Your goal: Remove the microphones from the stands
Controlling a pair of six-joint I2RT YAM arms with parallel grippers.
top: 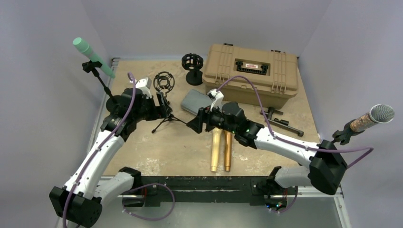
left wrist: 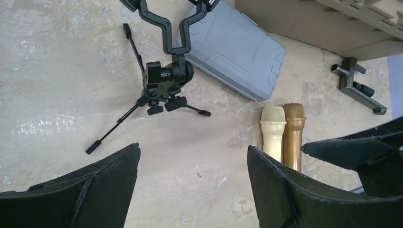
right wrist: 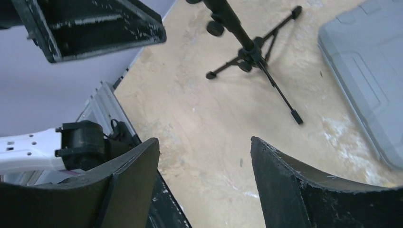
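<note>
The tabletop (top: 157, 152) is a beige board, worn in places. The largest thing on it is a tan case (top: 252, 71), lid down, at the far right corner. In front of it, near the middle, lies a flat grey case (top: 195, 100).

A small tripod stand (top: 164, 121) stands left of the middle. It carries a black ring mount (top: 164, 81), and I see no microphone inside the ring. The left gripper (top: 166, 107) hovers just beside this tripod. In the left wrist view its fingers stand wide apart with only bare tabletop between them. The right gripper (top: 196, 124) hangs above the middle of the tabletop, just in front of the grey case. Its fingers are also spread and hold nothing.

Two microphones sit in holders. A green microphone (top: 92, 57) is tilted in the clip of a thin black stand (top: 102, 83) at the far left corner, well above the surface. A silver-headed microphone (top: 370, 118) sits in a black clip (top: 343, 133) past the right edge. Both grippers are well apart from these two.

Two more microphones lie side by side and touching near the near edge, a cream microphone (top: 215, 149) and a gold microphone (top: 228, 151). A second ring mount (top: 192, 66) on a round foot stands at the far edge. Black clamp parts (top: 280, 121) lie near the right edge.
</note>
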